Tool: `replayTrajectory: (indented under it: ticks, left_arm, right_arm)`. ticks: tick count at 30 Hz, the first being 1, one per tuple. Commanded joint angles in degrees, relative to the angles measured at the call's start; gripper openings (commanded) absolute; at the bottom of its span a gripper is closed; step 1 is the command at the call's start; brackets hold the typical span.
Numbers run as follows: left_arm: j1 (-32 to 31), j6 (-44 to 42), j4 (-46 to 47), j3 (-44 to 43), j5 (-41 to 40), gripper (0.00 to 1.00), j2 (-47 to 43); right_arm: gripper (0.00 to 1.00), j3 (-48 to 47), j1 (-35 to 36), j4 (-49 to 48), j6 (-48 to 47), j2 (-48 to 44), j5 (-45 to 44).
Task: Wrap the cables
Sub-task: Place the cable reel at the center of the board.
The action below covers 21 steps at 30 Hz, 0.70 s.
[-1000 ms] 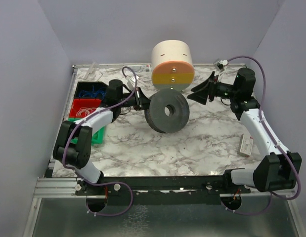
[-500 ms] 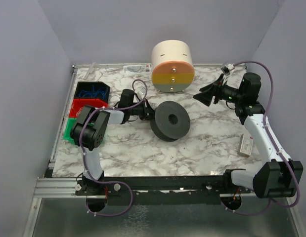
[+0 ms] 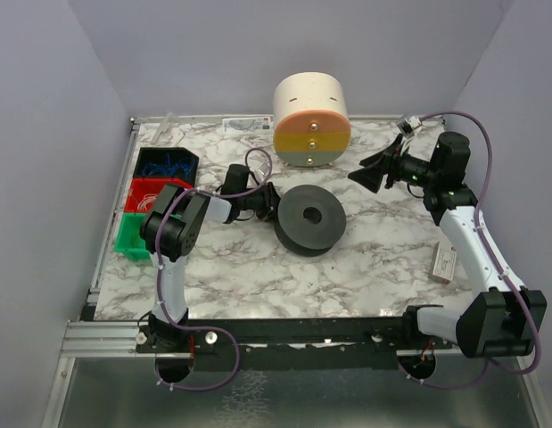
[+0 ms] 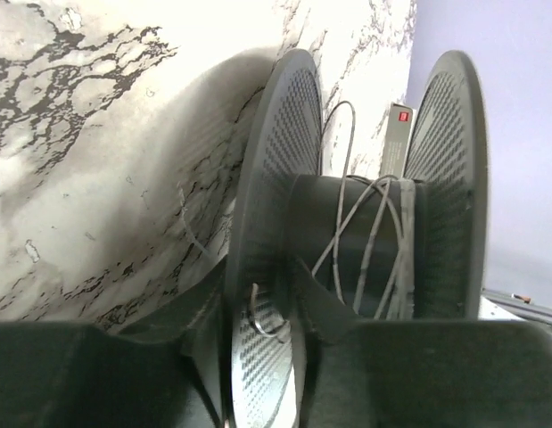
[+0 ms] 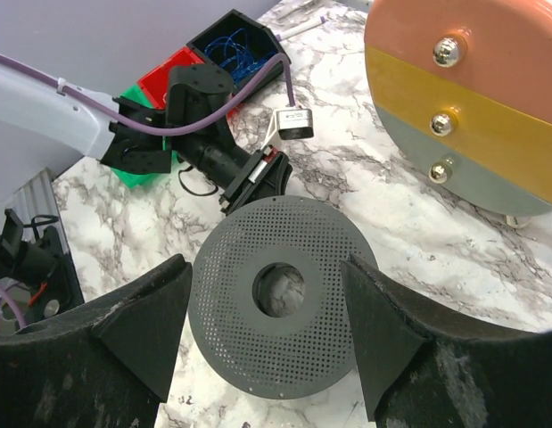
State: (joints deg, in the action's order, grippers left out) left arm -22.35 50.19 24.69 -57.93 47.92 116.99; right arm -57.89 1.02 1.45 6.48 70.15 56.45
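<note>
**A:** Where is the dark grey perforated plastic spool [image 3: 309, 218]?

**B:** It is near the middle of the white marbled table [image 3: 258, 276]. It lies almost flat on one flange, and its centre hole faces up.

**A:** And the thin pale cables [image 4: 399, 241]?

**B:** They are on the core of the spool, between the two flanges. The left wrist view shows a few strands going loosely around the core. One loop stands away from the core, toward the flange nearer the table.

**A:** What about the left gripper [image 3: 268, 203]?

**B:** It meets the spool at the 9 o'clock edge. Its fingers [image 4: 106, 374] pinch the rim of the flange nearer the table, one finger on each side.

**A:** And the right gripper [image 3: 368, 171]?

**B:** It hangs in the air at 2 o'clock from the spool, well apart from it. Its jaws are spread wide and nothing is between them. Its camera looks down on the upper flange.

**A:** What else stands on the table?

**B:** A big cream cylinder [image 3: 311, 120] is at 12 o'clock, just behind the spool. Its face has peach, yellow and grey bands and three metal knobs. Three small bins stand in a row on the 9 o'clock side. They are a dark bin with blue wires [image 3: 166, 162], a red bin with pale strands [image 3: 151, 192] and a green bin [image 3: 128, 241]. A small white box [image 3: 445, 263] lies at 4 o'clock, near the table edge.
</note>
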Motion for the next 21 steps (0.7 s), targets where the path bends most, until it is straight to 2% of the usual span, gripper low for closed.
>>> replayTrajectory:
  ticks: [1,4,11,16,21]
  left_arm:
    - [-0.16,-1.28,1.18,-0.66,-0.86,0.35,0.34]
    - [0.14,-1.76,0.92,-0.44,-1.12,0.39,0.26]
    - [1.85,-5.43,-3.48,-0.59,-3.19,0.57,-1.42]
    - [2.30,-12.32,-13.69,-2.43,-8.92,0.67,-3.45]
    - [2.86,-15.01,-17.27,-2.30,-12.84,0.69,-5.10]
  right_arm:
    - [0.73,0.83,-0.23,0.58,-0.99,-0.10,1.10]
    - [0.73,0.98,-0.23,0.57,-0.85,-0.10,1.32]
    - [0.73,1.03,-0.23,0.48,-0.90,-0.02,1.52]
    - [0.73,1.13,-0.23,0.39,-0.97,0.17,1.48]
    - [0.73,1.21,-0.23,0.06,-0.64,0.08,1.57]
